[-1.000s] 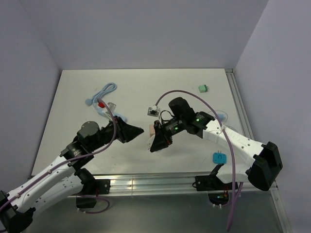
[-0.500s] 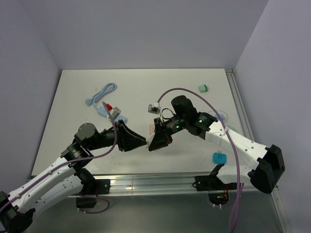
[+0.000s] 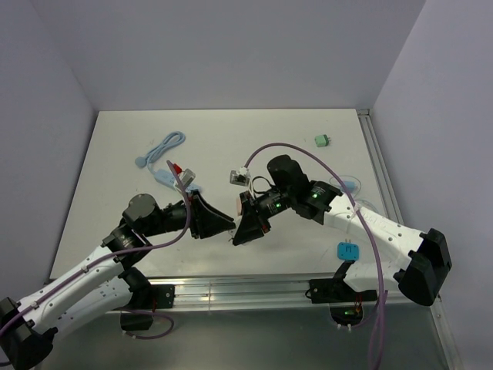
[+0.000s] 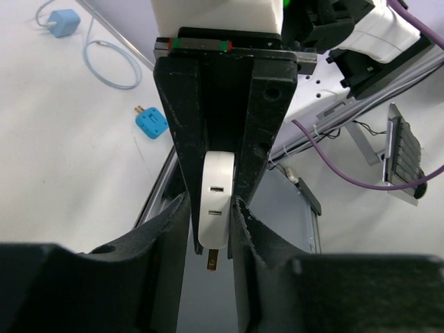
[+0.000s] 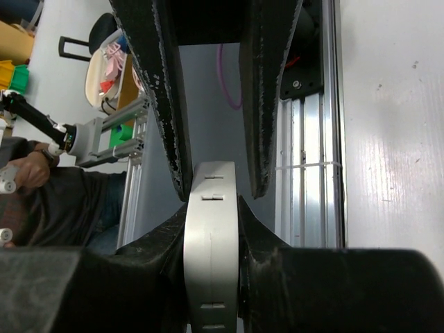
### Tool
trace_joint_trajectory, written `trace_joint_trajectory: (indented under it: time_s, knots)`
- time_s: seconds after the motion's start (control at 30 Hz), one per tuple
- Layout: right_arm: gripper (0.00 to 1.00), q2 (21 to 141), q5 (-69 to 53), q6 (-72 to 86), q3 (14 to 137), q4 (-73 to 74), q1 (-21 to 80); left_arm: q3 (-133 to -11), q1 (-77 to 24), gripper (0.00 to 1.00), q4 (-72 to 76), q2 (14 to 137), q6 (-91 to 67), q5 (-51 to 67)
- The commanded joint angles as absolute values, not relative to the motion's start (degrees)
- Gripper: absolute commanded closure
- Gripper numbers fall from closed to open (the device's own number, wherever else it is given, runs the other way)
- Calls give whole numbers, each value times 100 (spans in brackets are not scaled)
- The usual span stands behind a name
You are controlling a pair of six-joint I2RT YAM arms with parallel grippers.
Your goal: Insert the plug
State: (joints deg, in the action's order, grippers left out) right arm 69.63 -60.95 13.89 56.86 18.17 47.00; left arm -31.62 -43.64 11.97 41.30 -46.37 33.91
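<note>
Over the counter (image 3: 308, 146), right jaws clamp the white plug (image 4: 216, 201), likely steadying it; left jaws narrowly flank it, grip unclear.

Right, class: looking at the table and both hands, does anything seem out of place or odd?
One white adapter hangs in mid-air, pinched by the right hand while the left hand brackets it too. A blue plug near the right arm's base and a green piece at the far right lie loose.
</note>
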Motion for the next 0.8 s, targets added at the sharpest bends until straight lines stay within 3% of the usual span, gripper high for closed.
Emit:
trace_joint_trajectory:
  time_s: [0.0,0.33,0.43,0.53,0.57,0.67,0.77]
  knots:
    - [100,6899,-6214,1468,5853,1468,4737,-3032,-4368,67,1775,4148,-4772,3682]
    - [100,7049,-5933,1705,5941,1178,4737,-2927,-4368,72,2092,4140,-4948,4060]
    - [100,7040,-5924,1740,5950,1178,4746,-2935,-4368,100,2092,4166,-5009,4052]
    - [87,7031,-5854,1758,5959,1291,4746,-2970,-4368,100,1969,4079,-5019,3877]
    - [71,7023,-5827,1749,5959,1344,4737,-3006,-4368,100,1873,4052,-4984,3780]
    - [50,6909,-5678,1775,5872,1397,4702,-3076,-4368,100,1556,3894,-4852,3543]
    - [49,6768,-5678,1889,5740,1266,4641,-3103,-4368,100,1433,3850,-4799,3498]
